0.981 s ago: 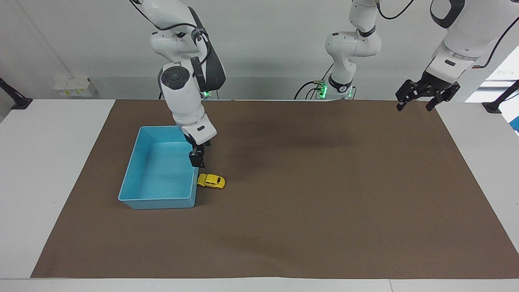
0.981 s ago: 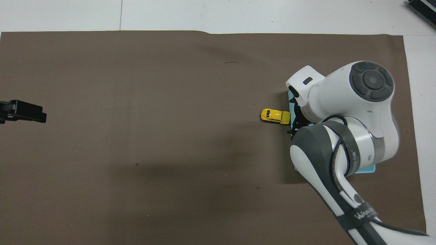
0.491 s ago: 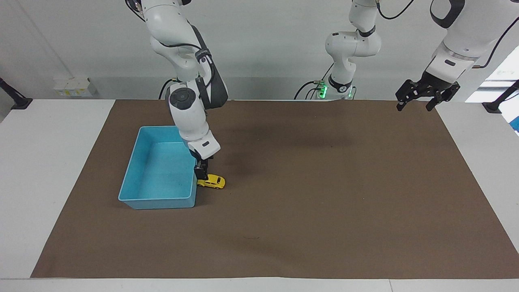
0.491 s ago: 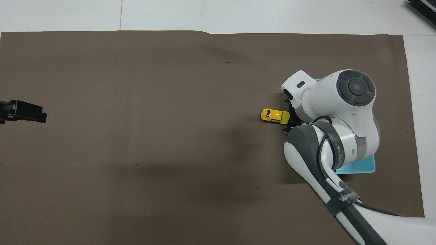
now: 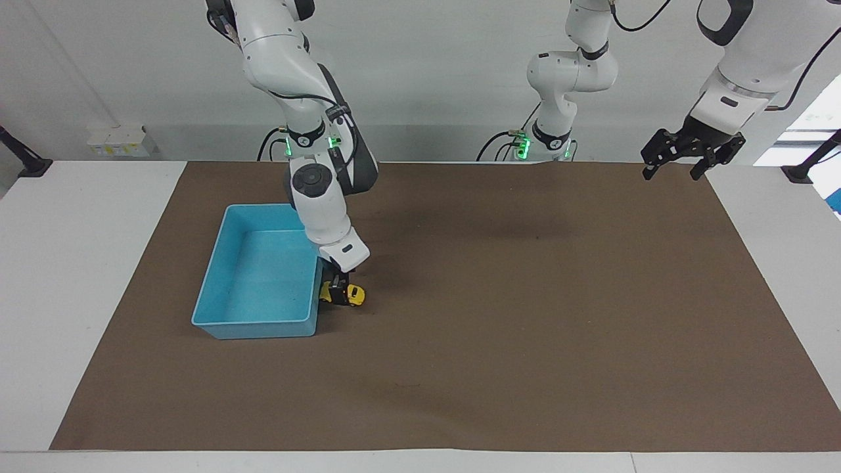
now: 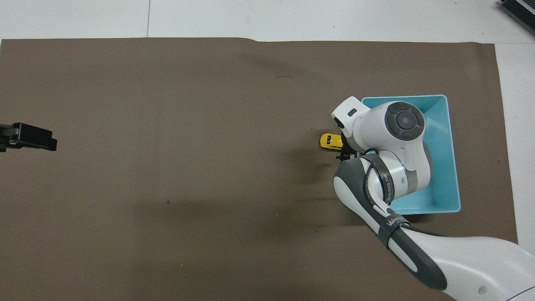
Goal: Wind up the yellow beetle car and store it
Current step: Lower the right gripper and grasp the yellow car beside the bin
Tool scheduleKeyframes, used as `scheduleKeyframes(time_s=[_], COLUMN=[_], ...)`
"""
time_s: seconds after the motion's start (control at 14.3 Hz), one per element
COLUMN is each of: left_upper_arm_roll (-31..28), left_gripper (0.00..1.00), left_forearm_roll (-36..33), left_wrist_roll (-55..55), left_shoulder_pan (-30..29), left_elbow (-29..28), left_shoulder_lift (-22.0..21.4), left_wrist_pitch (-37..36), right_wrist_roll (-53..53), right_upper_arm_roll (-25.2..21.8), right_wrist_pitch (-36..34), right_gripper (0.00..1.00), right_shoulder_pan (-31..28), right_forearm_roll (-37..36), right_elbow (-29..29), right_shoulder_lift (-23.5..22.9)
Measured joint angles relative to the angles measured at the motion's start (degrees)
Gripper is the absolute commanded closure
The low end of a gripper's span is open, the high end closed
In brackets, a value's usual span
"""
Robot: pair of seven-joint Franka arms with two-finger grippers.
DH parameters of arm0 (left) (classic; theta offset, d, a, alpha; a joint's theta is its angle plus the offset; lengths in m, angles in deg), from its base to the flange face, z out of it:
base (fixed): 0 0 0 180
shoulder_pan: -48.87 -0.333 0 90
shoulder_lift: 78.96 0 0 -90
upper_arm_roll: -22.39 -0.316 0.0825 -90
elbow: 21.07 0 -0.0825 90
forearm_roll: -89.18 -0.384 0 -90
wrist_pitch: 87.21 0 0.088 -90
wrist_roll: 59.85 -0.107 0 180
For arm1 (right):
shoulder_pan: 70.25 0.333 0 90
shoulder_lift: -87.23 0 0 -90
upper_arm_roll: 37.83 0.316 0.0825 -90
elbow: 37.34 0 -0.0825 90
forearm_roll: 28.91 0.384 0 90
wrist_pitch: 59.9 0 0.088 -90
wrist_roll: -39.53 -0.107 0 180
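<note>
White table (image 5: 79,276) w/ brown mat (image 5: 525,315), plain white wall, arm bases at the robots' edge. Car (image 5: 355,295) on mat just beside blue bin (image 5: 263,326), toward left arm's end; right tool (image 5: 339,293) down astride it, fingers apart, not clamped. Left tool (image 5: 692,152) spread open, waiting over mat corner.

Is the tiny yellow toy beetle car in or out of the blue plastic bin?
Out. The yellow beetle car stands on the brown mat beside the blue bin, under the right gripper.
</note>
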Motion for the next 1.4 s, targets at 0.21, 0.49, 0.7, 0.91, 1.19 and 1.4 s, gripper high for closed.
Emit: scheduleKeyframes(time_s=[0.21, 0.49, 0.7, 0.91, 1.19, 1.4], left_upper_arm_roll=[0.00, 0.00, 0.00, 0.00, 0.00, 0.00], left_gripper=[0.00, 0.00, 0.00, 0.00, 0.00, 0.00], left_forearm_roll=[0.00, 0.00, 0.00, 0.00, 0.00, 0.00], left_wrist_roll=[0.00, 0.00, 0.00, 0.00, 0.00, 0.00], left_shoulder_pan=[0.00, 0.00, 0.00, 0.00, 0.00, 0.00], left_elbow=[0.00, 0.00, 0.00, 0.00, 0.00, 0.00], left_shoulder_lift=[0.00, 0.00, 0.00, 0.00, 0.00, 0.00], left_wrist_pitch=[0.00, 0.00, 0.00, 0.00, 0.00, 0.00], right_wrist_roll=[0.00, 0.00, 0.00, 0.00, -0.74, -2.17], right_upper_arm_roll=[-0.28, -0.39, -0.39, -0.35, -0.15, -0.09], right_wrist_pitch=[0.03, 0.03, 0.02, 0.10, -0.10, -3.00], right_gripper=[0.11, 0.38, 0.82, 0.91, 0.91, 0.91], right_shoulder_pan=[-0.11, -0.15, -0.15, -0.03, 0.50, 1.76], right_forearm_roll=[-0.07, -0.08, -0.17, -0.20, -0.20, -0.20], right_elbow=[-0.01, 0.00, 0.04, -0.08, -0.25, -2.17], right_shoulder_lift=[-0.04, -0.05, -0.05, 0.00, -0.01, 0.00])
